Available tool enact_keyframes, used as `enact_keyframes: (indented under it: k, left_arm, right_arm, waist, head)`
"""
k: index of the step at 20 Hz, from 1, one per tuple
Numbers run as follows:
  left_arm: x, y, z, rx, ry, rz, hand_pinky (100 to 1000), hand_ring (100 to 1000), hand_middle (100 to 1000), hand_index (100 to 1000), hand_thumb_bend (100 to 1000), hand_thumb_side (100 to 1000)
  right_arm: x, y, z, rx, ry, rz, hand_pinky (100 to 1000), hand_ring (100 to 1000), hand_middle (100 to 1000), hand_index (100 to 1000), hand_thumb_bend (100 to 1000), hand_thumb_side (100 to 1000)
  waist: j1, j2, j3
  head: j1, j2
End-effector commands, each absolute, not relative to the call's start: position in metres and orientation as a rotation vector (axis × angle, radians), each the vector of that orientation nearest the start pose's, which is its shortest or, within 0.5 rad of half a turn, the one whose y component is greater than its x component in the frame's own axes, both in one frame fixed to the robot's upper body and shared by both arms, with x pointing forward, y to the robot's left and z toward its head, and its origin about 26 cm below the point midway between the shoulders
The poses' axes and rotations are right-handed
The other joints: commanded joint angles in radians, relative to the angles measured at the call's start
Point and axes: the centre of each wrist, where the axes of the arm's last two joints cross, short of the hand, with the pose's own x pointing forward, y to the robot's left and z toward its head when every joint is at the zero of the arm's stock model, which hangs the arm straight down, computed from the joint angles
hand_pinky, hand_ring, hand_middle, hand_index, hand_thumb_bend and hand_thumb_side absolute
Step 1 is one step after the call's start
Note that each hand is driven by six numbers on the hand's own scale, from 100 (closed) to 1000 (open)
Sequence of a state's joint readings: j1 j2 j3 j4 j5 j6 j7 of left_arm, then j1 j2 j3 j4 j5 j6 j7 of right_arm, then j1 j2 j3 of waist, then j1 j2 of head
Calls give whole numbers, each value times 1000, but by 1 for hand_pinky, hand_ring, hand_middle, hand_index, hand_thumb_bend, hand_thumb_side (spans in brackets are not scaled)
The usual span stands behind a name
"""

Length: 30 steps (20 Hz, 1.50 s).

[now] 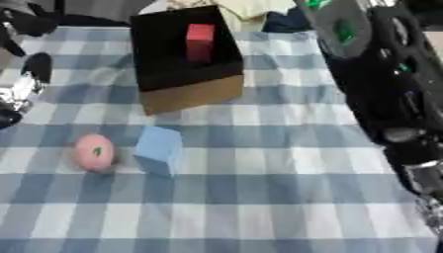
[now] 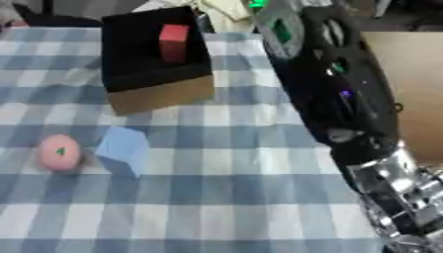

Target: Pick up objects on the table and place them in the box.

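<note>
The left hand (image 1: 22, 94) is seen at the table's edge with nothing held, though how far its fingers are spread cannot be told; the right hand's fingers cannot be made out. Nearer the camera than that hand lie a pink ball (image 1: 94, 152) and, just beside it, a blue block (image 1: 159, 150) — the box (image 1: 186, 94), with a red block (image 1: 200, 42) inside, stands further off. The blue block is judged light and stiff, best taken across opposite flat faces — the ball would likely roll.

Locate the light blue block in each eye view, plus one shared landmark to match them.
Left eye view: light blue block left of centre, just right of the pink round object.
Right eye view: same block nearer the left edge, again right of the pink round object.
Shared landmark: the open box holding a red block, up-table from the blue block.
</note>
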<state>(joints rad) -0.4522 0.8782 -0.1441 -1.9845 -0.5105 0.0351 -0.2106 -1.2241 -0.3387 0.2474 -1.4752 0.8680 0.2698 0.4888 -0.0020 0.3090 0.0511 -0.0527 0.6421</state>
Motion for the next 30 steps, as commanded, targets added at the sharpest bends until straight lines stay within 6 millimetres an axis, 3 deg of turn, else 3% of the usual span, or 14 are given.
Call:
enact_keyframes:
  k: [1,9,12,16,21,25,30]
  left_arm:
    - [295,292,293,1077,-1794,-1529,650,805,771,903,100,972]
    - [294,291,299,1053,-1525,-1700,685,810,765,904,285,896]
    - [294,291,298,1047,-1405,-1752,718,819,771,922,477,870]
    - [294,291,296,1033,-1238,-1829,747,830,787,956,578,828]
    - [294,291,293,1021,-1125,-1858,746,840,813,998,538,723]
    - [294,290,290,994,-1082,-1861,733,844,837,1000,415,614]
    - [294,289,284,963,-1054,-1868,721,845,850,1000,332,517]
  right_arm:
    - [352,-134,414,-1066,-2046,1265,910,894,880,977,197,908]
    - [307,-162,418,-1017,-2183,1176,916,892,873,978,190,874]
    - [297,-172,416,-1007,-2207,1144,916,892,868,974,183,883]
    - [289,-182,412,-992,-2217,1111,917,891,865,973,177,909]
    - [283,-188,409,-984,-2225,1078,918,891,865,975,178,908]
    - [282,-190,407,-974,-2223,1068,918,890,863,975,179,922]
    - [282,-193,405,-972,-2218,1050,917,889,862,975,171,929]
  waist:
    - [5,-25,-5]
    - [6,-27,-24]
    - [6,-28,-28]
    - [4,-29,-32]
    - [4,-31,-35]
    - [5,-34,-36]
    - [7,-34,-40]
  head:
    - [11,8]
    - [22,6]
    - [23,4]
    - [23,0]
    - [26,-5]
    - [27,-9]
    - [29,-12]
